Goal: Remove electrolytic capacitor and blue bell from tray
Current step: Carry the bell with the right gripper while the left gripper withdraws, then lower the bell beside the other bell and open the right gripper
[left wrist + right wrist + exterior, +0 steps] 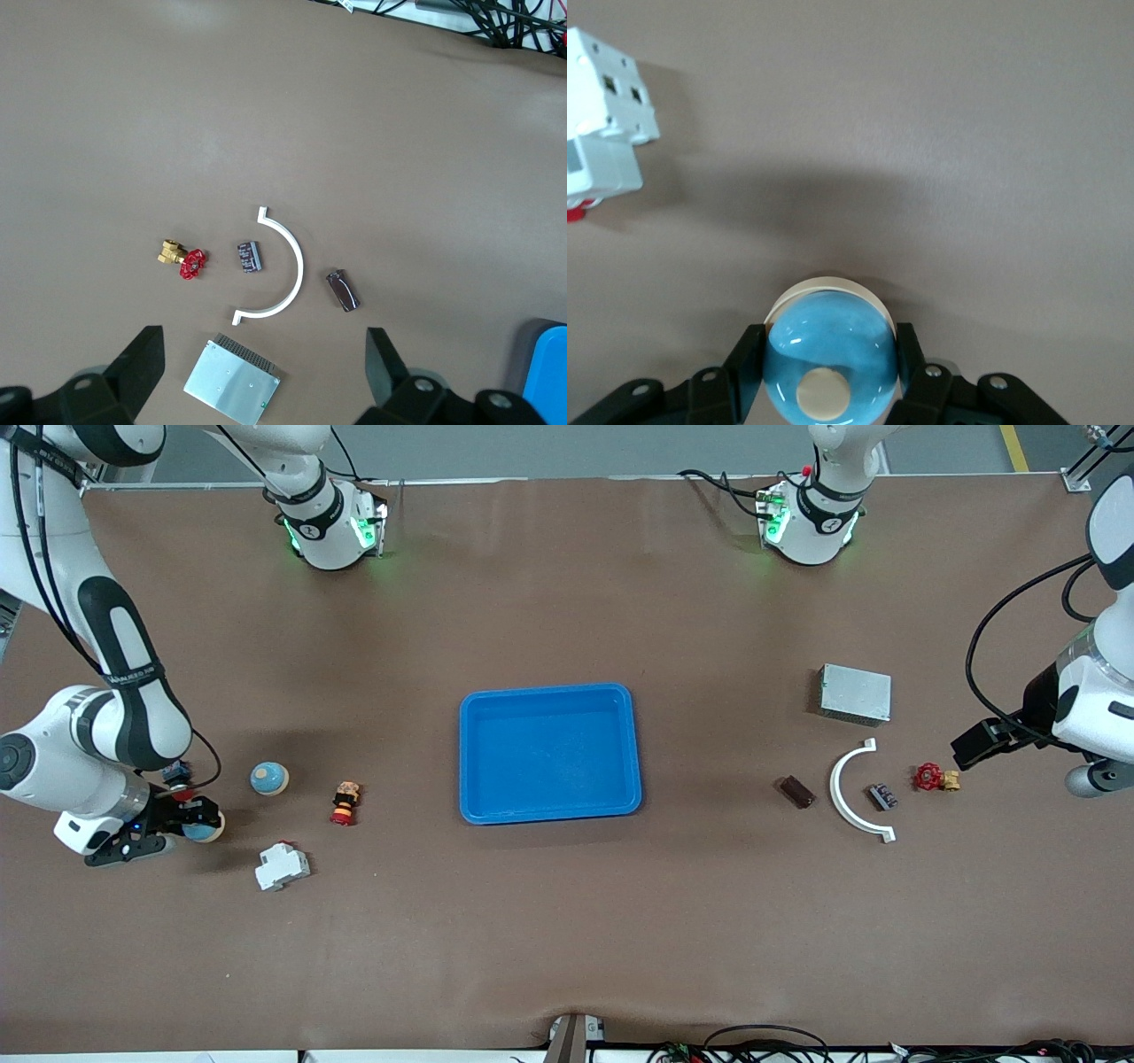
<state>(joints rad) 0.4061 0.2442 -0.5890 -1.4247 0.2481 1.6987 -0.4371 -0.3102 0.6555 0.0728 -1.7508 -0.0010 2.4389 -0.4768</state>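
The white breaker block [283,865] lies nearest the front camera, toward the right arm's end of the desk [567,939]. A little farther from the camera, the right tool [197,821] sits low at that same end with its two fingers [747,359] clamped on a blue bell [827,363]; the bell's cream rim shows beneath the dome, and a pale button sits on top. Whether the bell rests on the desk or is just off it cannot be told. Farther again lie a small red and yellow push-button part [345,802] and a second blue bell [268,779], apart from each other and from the held one.

The blue tray [549,753] sits in the middle of the desk.

Toward the left arm's end, a white curved bracket [852,792] lies with a small dark capacitor [882,796] inside its arc, not touching it. A brown block [796,791] lies beside the bracket on the tray's side, and a red-handled brass valve [935,778] lies beside the capacitor toward the desk's end. A grey metal box [855,693] sits farther from the camera than these.

The left tool [266,367] hangs over this cluster, fingers [383,359] spread wide and holding nothing
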